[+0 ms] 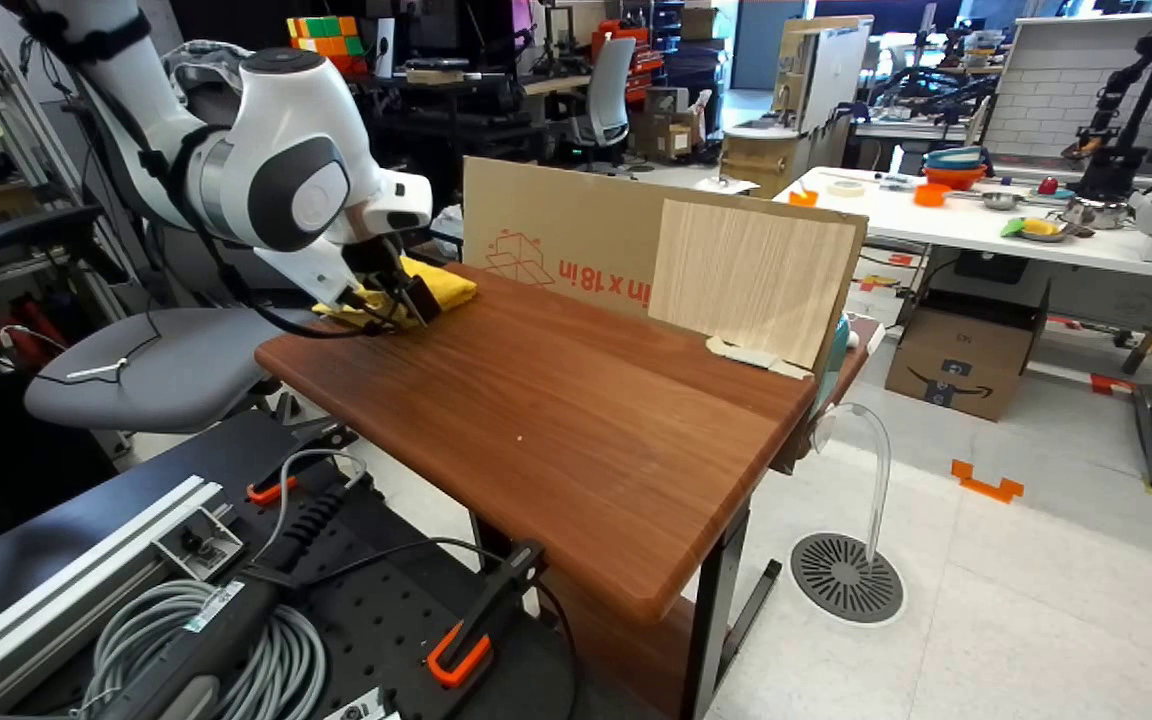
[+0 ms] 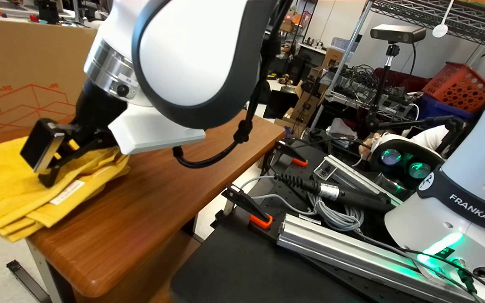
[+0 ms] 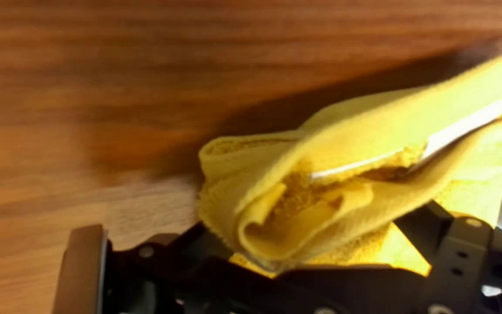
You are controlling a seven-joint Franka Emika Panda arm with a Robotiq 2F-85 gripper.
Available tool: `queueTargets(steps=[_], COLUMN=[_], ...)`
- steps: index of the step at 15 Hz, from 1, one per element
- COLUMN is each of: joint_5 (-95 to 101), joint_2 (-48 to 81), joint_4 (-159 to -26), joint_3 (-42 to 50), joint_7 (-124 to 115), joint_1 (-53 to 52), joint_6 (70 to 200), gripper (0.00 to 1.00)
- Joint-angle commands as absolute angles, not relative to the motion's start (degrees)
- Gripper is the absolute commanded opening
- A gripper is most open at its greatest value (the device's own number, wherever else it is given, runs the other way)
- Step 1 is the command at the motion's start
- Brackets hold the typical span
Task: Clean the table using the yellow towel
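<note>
The wrist view showed the towel (image 3: 355,139) close and blurred, its fold bunched into a loop in front of the fingers (image 3: 81,270). Their black links were cut off by the bottom edge, but the fingers stood wide open, far apart at the lower left and lower right, with the towel between them. The towel ran out of that view at the right, its brightest part washed pale. In both exterior views it lay at the end of the table (image 1: 556,400), near the cardboard (image 1: 566,210), with the fingers against it. In an exterior view the arm (image 1: 286,120) stood over the towel, and the dark fingers broke it into yellow patches; there a pale speck (image 1: 520,437) marked the table, too small to identify, and a wood panel (image 1: 751,265) stood against the cardboard. In an exterior view a white tag (image 2: 67,192) showed on the folded layers, its print unreadable; there the towel reached past the table's edge and was cut off by the left border. Only there appeared the arm's base (image 2: 419,221), lit green and cropped at the right.
</note>
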State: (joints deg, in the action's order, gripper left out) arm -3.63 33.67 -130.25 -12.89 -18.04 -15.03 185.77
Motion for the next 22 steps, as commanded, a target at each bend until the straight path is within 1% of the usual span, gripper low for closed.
queueTargets(steps=[1,3,8,10,12,16,20,22], joint_5=[-4.6,-4.4,-4.9,-5.2,-5.0,-4.5,-3.2,-3.7], joint_2=[37.8,37.6,33.3,31.2,27.4,20.1,16.3,14.5], joint_4=[-126.6,-127.3,-135.2,-137.7,-140.3,-143.1,-144.5,-145.0], joint_3=[-16.8,-17.4,-14.8,-14.3,-16.0,-23.6,-37.4,-44.6], joint_7=[-14.3,-13.4,-12.3,-12.5,-12.7,-13.1,-14.9,-16.0], joint_1=[-8.6,-5.5,2.5,7.0,13.3,26.7,42.0,48.9], joint_6=[190.1,189.3,189.2,189.2,188.9,186.5,187.1,184.4], gripper=[1.0,1.0,1.0,1.0,1.0,1.0,1.0,1.0])
